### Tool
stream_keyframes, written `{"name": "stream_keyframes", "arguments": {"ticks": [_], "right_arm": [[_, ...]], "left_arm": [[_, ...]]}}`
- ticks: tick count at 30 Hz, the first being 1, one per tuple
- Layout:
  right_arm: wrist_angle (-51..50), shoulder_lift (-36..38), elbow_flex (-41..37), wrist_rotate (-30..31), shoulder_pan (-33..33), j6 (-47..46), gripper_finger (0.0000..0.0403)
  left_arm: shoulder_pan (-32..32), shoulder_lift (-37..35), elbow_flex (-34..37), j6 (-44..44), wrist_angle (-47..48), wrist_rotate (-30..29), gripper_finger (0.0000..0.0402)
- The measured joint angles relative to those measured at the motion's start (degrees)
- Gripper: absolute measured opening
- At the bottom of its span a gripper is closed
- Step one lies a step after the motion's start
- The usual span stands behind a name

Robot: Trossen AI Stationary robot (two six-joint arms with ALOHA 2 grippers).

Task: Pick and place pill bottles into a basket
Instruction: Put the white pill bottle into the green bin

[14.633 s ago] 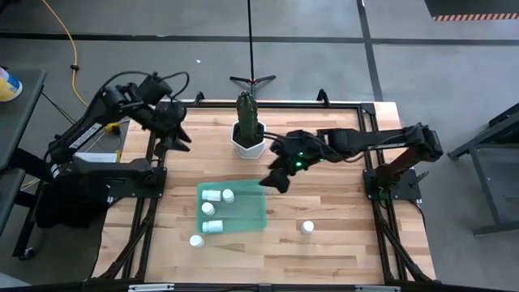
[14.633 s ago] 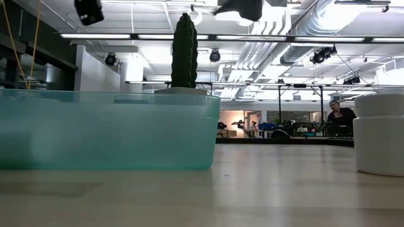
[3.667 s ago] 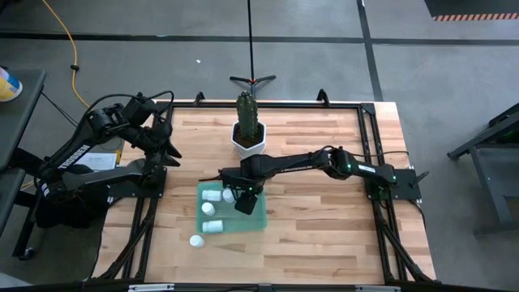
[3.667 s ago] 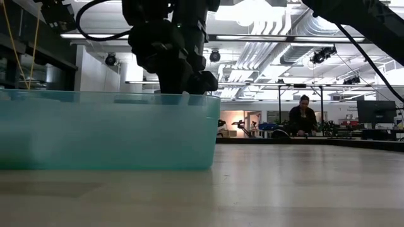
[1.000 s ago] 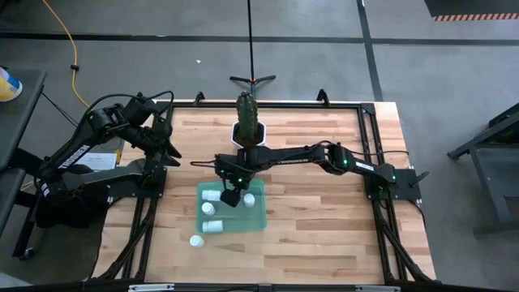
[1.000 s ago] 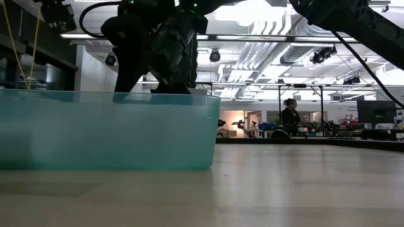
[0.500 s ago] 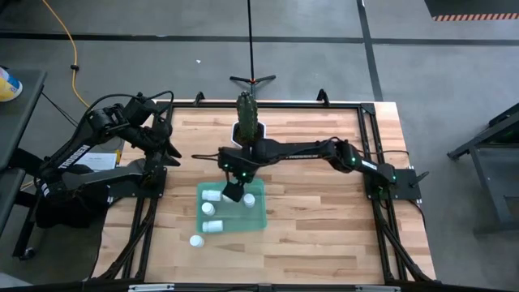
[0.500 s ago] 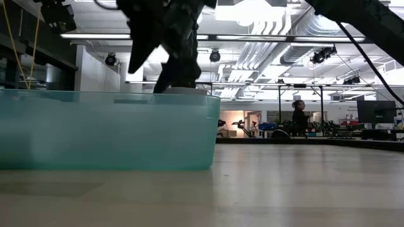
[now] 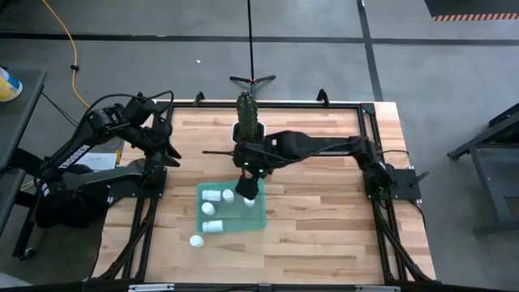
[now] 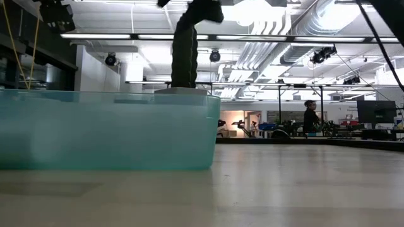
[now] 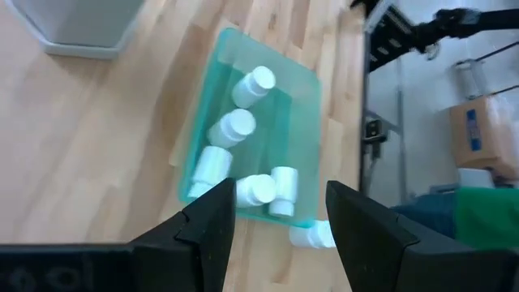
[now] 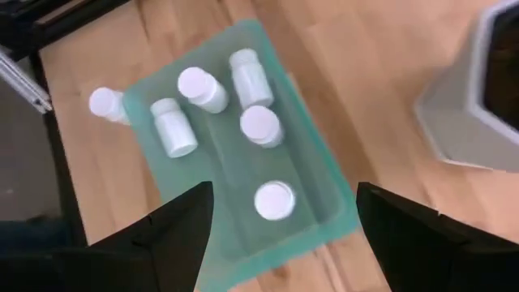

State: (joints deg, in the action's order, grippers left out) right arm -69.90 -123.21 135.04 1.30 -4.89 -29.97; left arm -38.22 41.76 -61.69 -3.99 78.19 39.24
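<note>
The teal-green basket (image 9: 261,217) lies on the table's near middle. Several white pill bottles lie or stand in it, among them one upright at its right side (image 12: 274,200) and one lying (image 12: 173,127). One more bottle (image 9: 195,241) stands on the table by the basket's near left corner. My right gripper (image 9: 249,188) hangs open and empty above the basket's far right part; in its wrist view (image 12: 285,212) its fingers frame the basket. My left gripper (image 9: 169,142) waits open and empty over the table's far left; it also shows in the left wrist view (image 11: 280,203).
A white hexagonal pot (image 9: 247,139) with a cactus (image 10: 184,50) stands just beyond the basket, under the right arm. Bare wood lies to the right of the basket. A person (image 10: 310,116) stands far off in the room behind.
My right gripper has risen out of the basket and gone a little toward the table's right edge; it now hangs above the basket's rim. The bottles in the basket have stayed where they were.
</note>
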Motion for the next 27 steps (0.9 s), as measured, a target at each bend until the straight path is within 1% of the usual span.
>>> {"name": "stream_keyframes", "arguments": {"ticks": [5,8,13,16,21,27], "right_arm": [[-3.00,2.42,0.00,5.78,-1.86,-0.97,0.0293],[-4.81,2.79,0.00,7.69,-2.66,-1.06,0.0293],[-6.97,2.79,-0.04,9.55,-3.21,-1.06,0.0293],[-7.82,2.79,-0.04,10.35,-3.17,-1.06,0.0293],[-8.27,2.79,-0.04,11.06,-3.15,-0.91,0.0293],[-8.27,2.79,-0.04,12.72,-3.00,-0.47,0.0293]], "left_arm": [[-0.02,0.00,0.00,1.28,1.97,3.72,0.0225],[0.00,0.00,0.00,1.31,4.14,4.35,0.0225],[0.00,-0.54,0.00,1.39,7.97,4.80,0.0225],[0.00,-1.74,0.01,1.96,9.69,6.18,0.0225],[0.00,-5.20,0.02,4.70,10.00,9.68,0.0225],[0.00,-8.70,0.02,8.83,8.99,9.77,0.0225]]}}
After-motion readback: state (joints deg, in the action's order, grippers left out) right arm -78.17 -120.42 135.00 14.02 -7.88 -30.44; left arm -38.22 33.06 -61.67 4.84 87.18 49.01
